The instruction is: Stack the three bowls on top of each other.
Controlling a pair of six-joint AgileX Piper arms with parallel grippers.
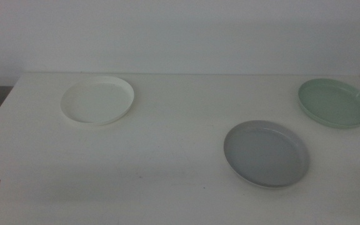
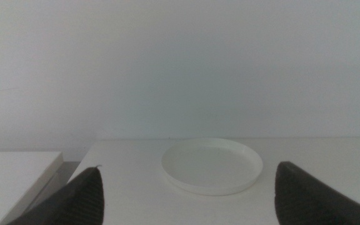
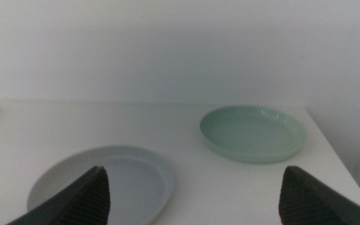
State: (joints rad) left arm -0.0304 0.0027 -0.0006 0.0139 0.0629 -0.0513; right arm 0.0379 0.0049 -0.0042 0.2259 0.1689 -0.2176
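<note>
Nothing has yet been stacked, and the main risk is judged to lie in the grasp itself: the three bowls are shallow and plate-like, with low rims lying close to the table (image 1: 167,187), so a jaw brought down carelessly could slide over a rim, push a bowl along the smooth surface, or tip it instead of gripping it. The pale green bowl (image 1: 335,102) could be nudged off, since it sits by the table's far right corner, close to the right edge. A poorly centred release could also leave one bowl tilted on another's rim. The white bowl (image 1: 98,100) is found toward the far left of the table, well apart from the others; the grey bowl (image 1: 267,153) lies right of centre, nearer the front edge, near the green one without touching it. All three are seen upright, empty and matt. The left gripper (image 2: 186,200) is held spread wide, grasping nothing, facing the white bowl from the near left corner. The right gripper (image 3: 192,200) is likewise released and empty, off to the near right of the grey bowl.
</note>
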